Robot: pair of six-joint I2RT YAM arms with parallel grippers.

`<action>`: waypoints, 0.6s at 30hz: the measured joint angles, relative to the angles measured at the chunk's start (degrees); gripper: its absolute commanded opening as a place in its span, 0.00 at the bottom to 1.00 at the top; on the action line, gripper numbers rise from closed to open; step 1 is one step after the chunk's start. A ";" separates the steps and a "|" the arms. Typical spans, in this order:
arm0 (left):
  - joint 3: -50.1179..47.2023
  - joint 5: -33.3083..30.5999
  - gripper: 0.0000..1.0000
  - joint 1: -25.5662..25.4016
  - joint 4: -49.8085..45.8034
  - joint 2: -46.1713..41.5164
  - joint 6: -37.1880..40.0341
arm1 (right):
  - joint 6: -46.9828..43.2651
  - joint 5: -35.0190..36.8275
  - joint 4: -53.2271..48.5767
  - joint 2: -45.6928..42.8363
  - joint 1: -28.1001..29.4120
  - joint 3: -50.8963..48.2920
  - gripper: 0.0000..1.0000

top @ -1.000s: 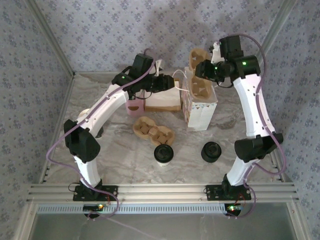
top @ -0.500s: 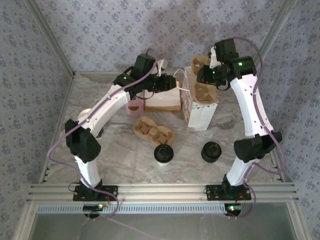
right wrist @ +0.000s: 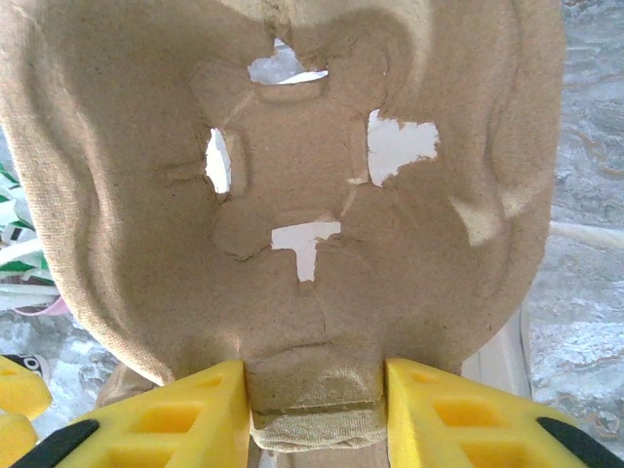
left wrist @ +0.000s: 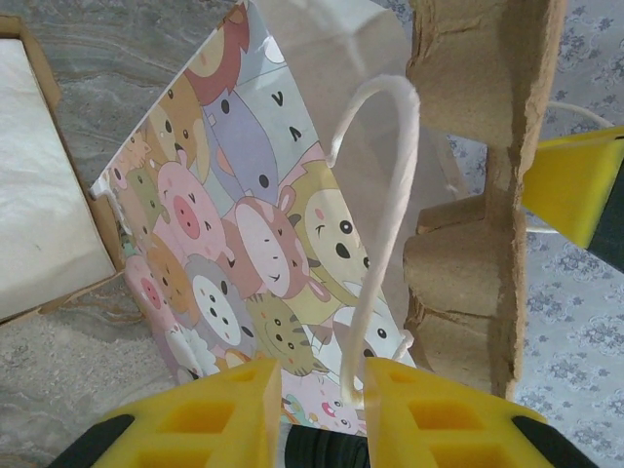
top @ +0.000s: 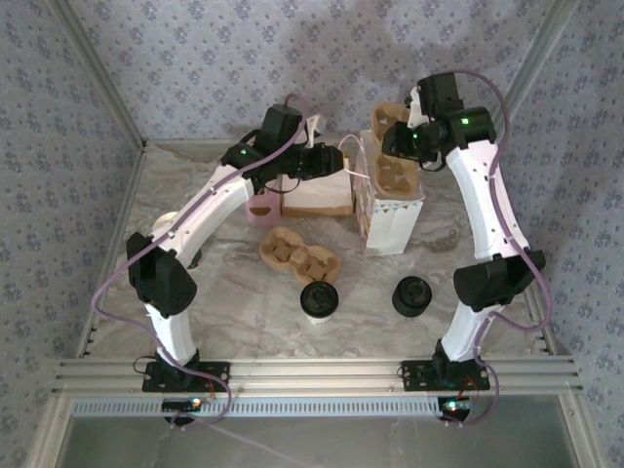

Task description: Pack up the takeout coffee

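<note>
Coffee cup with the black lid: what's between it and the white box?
Top view: a cardboard cup carrier lies between the cup and box.

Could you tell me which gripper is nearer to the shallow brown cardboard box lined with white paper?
Left. The left gripper hovers just right of the box, by the cartoon-printed paper bag. The right gripper is beyond that bag, holding a moulded brown pulp cup carrier.

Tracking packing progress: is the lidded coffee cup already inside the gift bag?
No, the lidded coffee cup stands on the table, out in front of the gift bag.
</note>
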 measured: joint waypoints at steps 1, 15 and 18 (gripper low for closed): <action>0.00 0.00 0.28 0.00 0.00 0.00 0.00 | 0.13 -0.15 0.24 0.00 0.00 -0.17 0.39; -0.02 0.00 0.28 0.00 0.00 0.00 0.00 | 0.33 0.63 1.05 0.00 0.28 -5.14 0.39; -0.02 0.00 0.28 0.00 0.00 0.00 -0.02 | 0.24 1.27 0.63 0.07 0.44 -5.14 0.39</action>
